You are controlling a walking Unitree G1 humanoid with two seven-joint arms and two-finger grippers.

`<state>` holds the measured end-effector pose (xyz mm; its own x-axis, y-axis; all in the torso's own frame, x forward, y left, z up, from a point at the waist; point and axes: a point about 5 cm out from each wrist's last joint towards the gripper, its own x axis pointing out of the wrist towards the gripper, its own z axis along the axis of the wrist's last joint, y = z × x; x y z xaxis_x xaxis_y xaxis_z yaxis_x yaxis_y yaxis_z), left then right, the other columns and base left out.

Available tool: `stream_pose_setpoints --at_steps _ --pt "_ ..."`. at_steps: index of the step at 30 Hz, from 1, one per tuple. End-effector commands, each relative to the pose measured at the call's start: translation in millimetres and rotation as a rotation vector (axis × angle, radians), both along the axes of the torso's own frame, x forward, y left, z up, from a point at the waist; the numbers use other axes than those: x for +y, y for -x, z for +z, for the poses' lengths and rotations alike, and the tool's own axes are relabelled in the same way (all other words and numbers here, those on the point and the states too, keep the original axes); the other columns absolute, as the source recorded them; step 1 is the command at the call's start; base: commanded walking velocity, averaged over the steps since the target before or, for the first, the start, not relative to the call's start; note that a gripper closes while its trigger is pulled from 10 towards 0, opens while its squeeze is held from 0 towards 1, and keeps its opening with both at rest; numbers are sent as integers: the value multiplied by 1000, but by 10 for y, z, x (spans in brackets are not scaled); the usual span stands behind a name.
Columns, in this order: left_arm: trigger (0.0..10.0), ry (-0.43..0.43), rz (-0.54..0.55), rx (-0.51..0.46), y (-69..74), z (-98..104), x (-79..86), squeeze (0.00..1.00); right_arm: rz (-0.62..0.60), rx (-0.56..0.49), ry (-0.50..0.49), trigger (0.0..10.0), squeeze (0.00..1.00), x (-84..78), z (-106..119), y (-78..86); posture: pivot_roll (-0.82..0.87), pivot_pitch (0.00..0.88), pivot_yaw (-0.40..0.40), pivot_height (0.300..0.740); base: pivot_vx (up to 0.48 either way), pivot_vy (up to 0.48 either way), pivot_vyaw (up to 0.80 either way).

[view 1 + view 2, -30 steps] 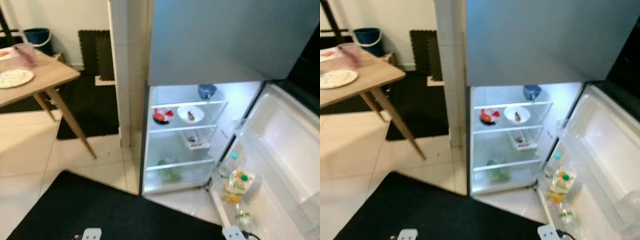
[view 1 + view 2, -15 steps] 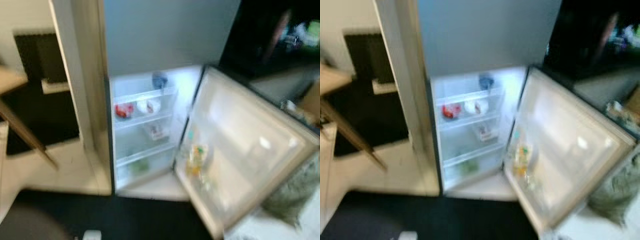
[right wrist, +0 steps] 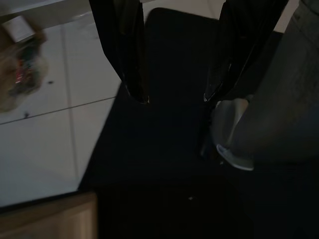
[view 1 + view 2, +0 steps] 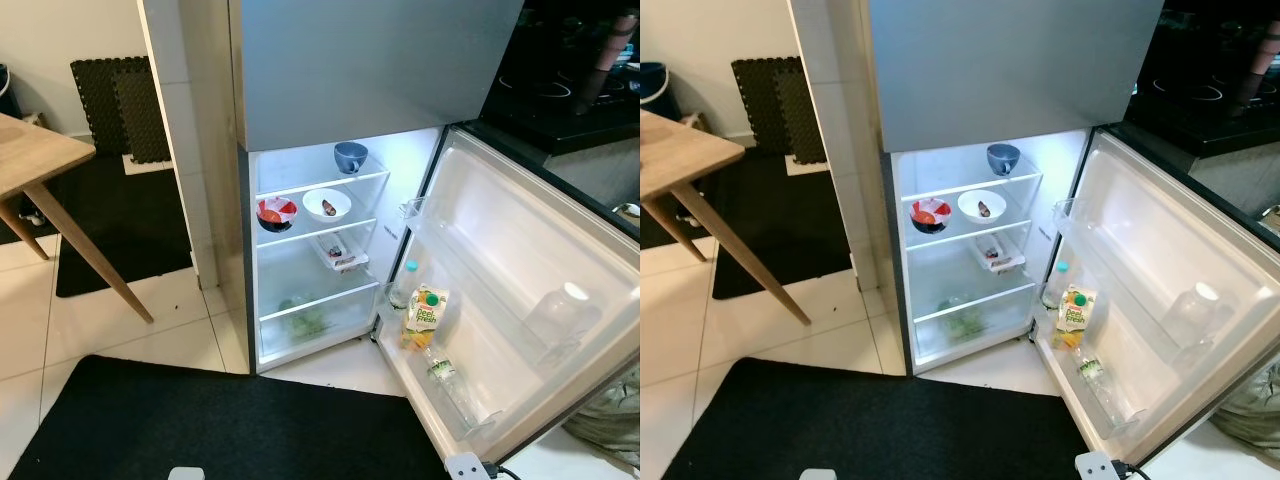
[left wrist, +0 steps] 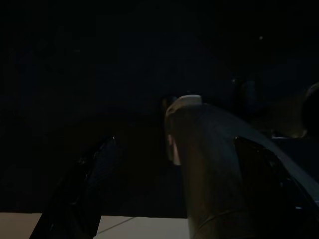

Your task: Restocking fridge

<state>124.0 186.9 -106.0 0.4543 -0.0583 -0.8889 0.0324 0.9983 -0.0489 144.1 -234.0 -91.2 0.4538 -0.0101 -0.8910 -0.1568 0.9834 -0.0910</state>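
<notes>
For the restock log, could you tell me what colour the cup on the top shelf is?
The cup is blue, clearest in the left eye view.

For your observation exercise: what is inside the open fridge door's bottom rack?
In the door rack stand a juice carton and, behind it, a clear bottle with a teal cap; another clear bottle lies in front. The carton hides the standing bottle's lower part.
</notes>
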Motion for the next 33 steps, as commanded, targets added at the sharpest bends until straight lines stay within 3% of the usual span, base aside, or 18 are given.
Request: stream_pose_setpoints --at_steps 1,9,14,26,29,33 --pt "10000 11 -16 46 110 -40 -39 0 -9 -6 12 10000 0 -62 20 -9 -33 0 -47 740 0 -465 0" --pt "10000 26 -25 57 117 -45 -60 0 -9 -4 17 10000 0 -78 22 -4 -33 0 -44 740 0 -464 0" --pt "10000 27 -8 51 112 -42 -54 0 -9 -5 12 10000 0 -67 20 -7 -33 0 -42 740 0 0 0" --pt "10000 27 -11 52 107 -42 -63 0 -20 -13 -4 10000 0 -51 30 -44 -34 0 -40 740 0 0 -735" --pt "10000 27 -11 52 108 -43 -64 0 -26 -14 -1 10000 0 -57 33 -47 -36 0 -40 740 0 0 0" --pt "10000 25 -8 53 111 -44 -64 0 -56 -11 55 10000 0 -159 50 -34 -34 0 -41 740 0 0 0"
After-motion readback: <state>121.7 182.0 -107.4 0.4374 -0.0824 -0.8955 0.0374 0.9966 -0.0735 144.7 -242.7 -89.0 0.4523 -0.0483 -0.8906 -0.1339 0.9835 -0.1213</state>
